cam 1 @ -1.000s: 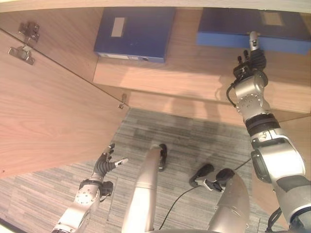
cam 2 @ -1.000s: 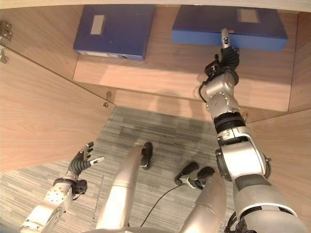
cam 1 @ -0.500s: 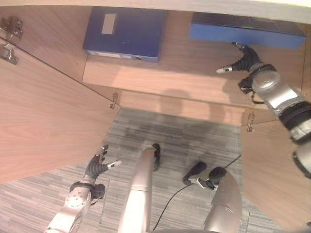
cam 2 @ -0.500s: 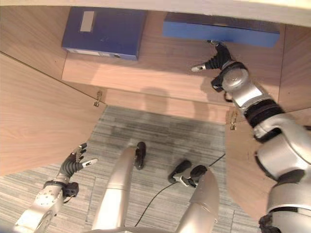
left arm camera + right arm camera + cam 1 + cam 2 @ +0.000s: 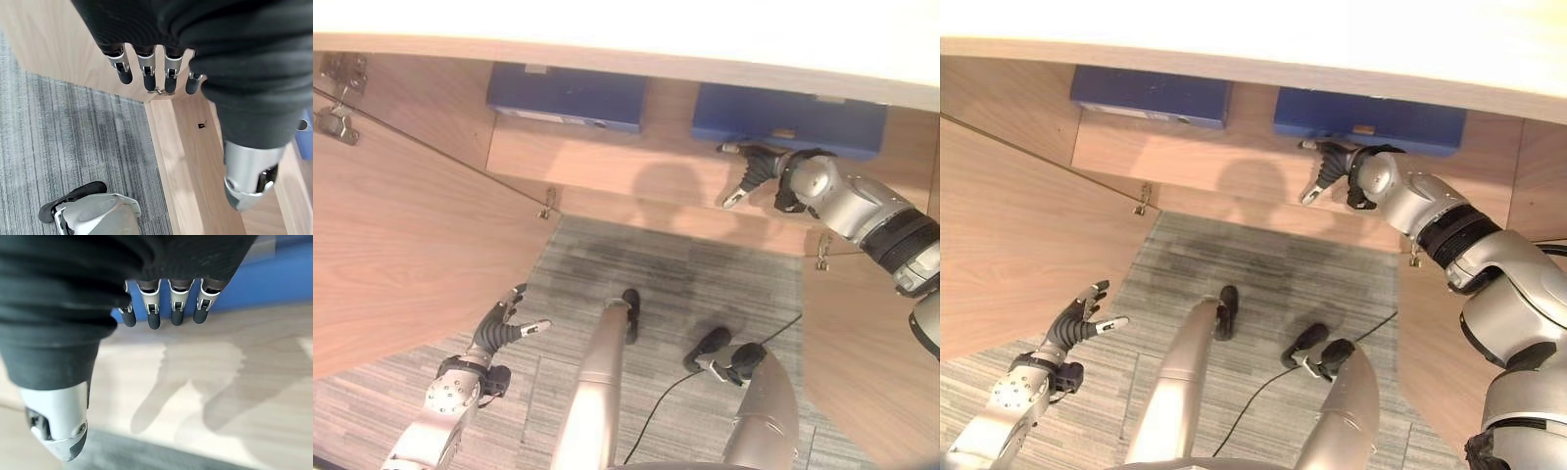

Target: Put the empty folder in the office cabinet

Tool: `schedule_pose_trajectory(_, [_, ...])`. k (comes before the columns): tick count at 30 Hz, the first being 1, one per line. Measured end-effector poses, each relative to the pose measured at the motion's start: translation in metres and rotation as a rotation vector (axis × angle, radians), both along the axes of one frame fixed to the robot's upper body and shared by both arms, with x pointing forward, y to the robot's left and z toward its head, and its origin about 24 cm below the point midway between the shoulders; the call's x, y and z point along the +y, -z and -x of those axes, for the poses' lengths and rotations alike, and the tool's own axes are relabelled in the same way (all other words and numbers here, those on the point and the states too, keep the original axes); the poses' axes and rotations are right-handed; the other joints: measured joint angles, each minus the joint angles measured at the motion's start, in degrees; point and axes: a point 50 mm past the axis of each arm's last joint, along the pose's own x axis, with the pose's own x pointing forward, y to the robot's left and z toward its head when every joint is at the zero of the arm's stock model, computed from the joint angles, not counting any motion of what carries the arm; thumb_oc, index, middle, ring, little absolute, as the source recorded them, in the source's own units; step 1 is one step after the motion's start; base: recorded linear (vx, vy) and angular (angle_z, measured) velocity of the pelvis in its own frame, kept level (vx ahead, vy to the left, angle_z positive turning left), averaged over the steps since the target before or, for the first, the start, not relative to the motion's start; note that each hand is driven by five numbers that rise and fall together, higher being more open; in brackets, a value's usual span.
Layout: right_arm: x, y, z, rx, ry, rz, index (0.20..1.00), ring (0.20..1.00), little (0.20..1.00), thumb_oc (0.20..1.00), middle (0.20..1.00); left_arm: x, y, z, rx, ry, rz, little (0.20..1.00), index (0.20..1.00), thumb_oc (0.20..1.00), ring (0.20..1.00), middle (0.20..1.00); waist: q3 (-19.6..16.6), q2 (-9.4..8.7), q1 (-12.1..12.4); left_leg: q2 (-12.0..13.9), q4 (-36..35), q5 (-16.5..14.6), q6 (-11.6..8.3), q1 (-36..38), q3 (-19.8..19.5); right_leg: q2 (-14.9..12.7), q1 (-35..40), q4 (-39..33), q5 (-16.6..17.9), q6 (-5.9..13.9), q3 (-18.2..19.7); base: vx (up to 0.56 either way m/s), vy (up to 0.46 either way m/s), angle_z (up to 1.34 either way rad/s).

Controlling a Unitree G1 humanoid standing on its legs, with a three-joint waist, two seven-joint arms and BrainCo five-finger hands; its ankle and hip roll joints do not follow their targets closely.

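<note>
Two blue folders are seen lying flat on the cabinet shelf. The right hand is held just before the right-side one, fingers spread, empty. The left hand is held low over the carpet, fingers relaxed.

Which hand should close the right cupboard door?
Probably the right hand: it hangs open just in front of the blue folder on the shelf, near the right door. The left hand is low by the left door.
</note>
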Motion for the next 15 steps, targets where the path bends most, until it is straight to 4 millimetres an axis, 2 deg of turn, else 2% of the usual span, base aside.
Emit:
schedule_pose_trajectory(2, [0.053, 0.028, 0.033, 0.134, -0.275, 0.056, 1.0, 1.0, 1.0, 1.0, 1.0, 0.0, -0.011, -0.011, -0.043, 0.019, -0.03, 1.0, 1.0, 1.0, 1.0, 1.0, 0.02, -0.02, -0.18, -0.01, -3.23, 1.44, -0.32, 0.95, 0.08, 0.71, 0.79, -2.74, 1.07, -0.08, -0.91, -0.01, -0.017, 0.0])
schedule_pose_trajectory(4, [0.078, 0.044, 0.058, 0.222, -0.42, 0.057, 1.0, 1.0, 1.0, 1.0, 1.0, -0.003, -0.017, -0.014, -0.066, 0.042, -0.053, 1.0, 1.0, 1.0, 1.0, 1.0, 0.09, -0.08, 0.04, 0.01, -4.9, 2.19, -0.56, 1.16, 0.01, 1.23, 0.95, -4.3, 1.66, -0.13, -1.35, -0.03, -0.042, -0.01])
schedule_pose_trajectory(6, [0.1, 0.041, 0.083, 0.245, -0.573, 0.06, 1.0, 1.0, 1.0, 1.0, 1.0, -0.003, -0.026, -0.017, -0.099, 0.057, -0.083, 1.0, 1.0, 1.0, 1.0, 1.0, 1.45, -0.81, -0.14, 0.05, -6.2, 2.95, -0.77, 1.2, -0.1, 1.62, 0.92, -5.44, 2.14, -0.22, -1.77, -0.04, -0.02, 0.01])
schedule_pose_trajectory(8, [0.096, 0.034, 0.076, 0.226, -0.537, 0.05, 1.0, 1.0, 1.0, 1.0, 1.0, -0.001, -0.028, -0.019, -0.093, 0.043, -0.092, 1.0, 1.0, 1.0, 1.0, 1.0, 2.81, -1.6, -0.15, 0.05, -6.24, 2.99, -0.82, 1.11, -0.09, 1.61, 0.79, -5.58, 2.24, -0.27, -1.8, -0.04, 0.006, 0.0])
schedule_pose_trajectory(10, [0.094, 0.026, 0.074, 0.194, -0.529, 0.033, 1.0, 1.0, 1.0, 1.0, 1.0, 0.001, -0.029, -0.019, -0.096, 0.034, -0.095, 1.0, 1.0, 1.0, 1.0, 1.0, 3.84, -1.35, -0.66, 0.07, -6.79, 3.25, -0.6, 1.13, 0.17, 1.74, 0.78, -6.38, 2.95, -0.09, -1.76, -0.06, -0.01, -0.06])
schedule_pose_trajectory(12, [0.1, 0.023, 0.074, 0.183, -0.543, 0.023, 1.0, 1.0, 1.0, 1.0, 1.0, 0.004, -0.037, -0.02, -0.123, 0.028, -0.105, 1.0, 1.0, 1.0, 1.0, 1.0, 3.98, -1.28, -0.06, 0.09, -10.02, 4.83, -0.38, 1.91, 0.96, 2.61, 0.84, -9.54, 4.94, 0.1, -1.75, -0.09, -0.026, -0.13])
schedule_pose_trajectory(13, [0.108, 0.024, 0.071, 0.182, -0.55, 0.006, 1.0, 1.0, 1.0, 1.0, 1.0, 0.005, -0.038, -0.021, -0.121, 0.026, -0.109, 1.0, 1.0, 1.0, 1.0, 1.0, 5.65, -1.26, 0.1, 0.14, -13.59, 6.57, -0.47, 4.39, 1.63, 3.52, 2.45, -12.67, 6.6, 0.3, -1.78, -0.1, -0.024, -0.15])
schedule_pose_trajectory(15, [0.112, 0.037, 0.057, 0.183, -0.495, 0.024, 1.0, 1.0, 1.0, 1.0, 1.0, 0.006, -0.034, -0.024, -0.109, 0.019, -0.103, 1.0, 1.0, 1.0, 1.0, 1.0, 6.59, -1.28, 0.05, 0.14, -19.29, 9.37, -0.57, 7.88, 2.1, 5.09, 5.05, -17.87, 9.17, 0.55, -2.44, -0.05, -0.017, -0.11])
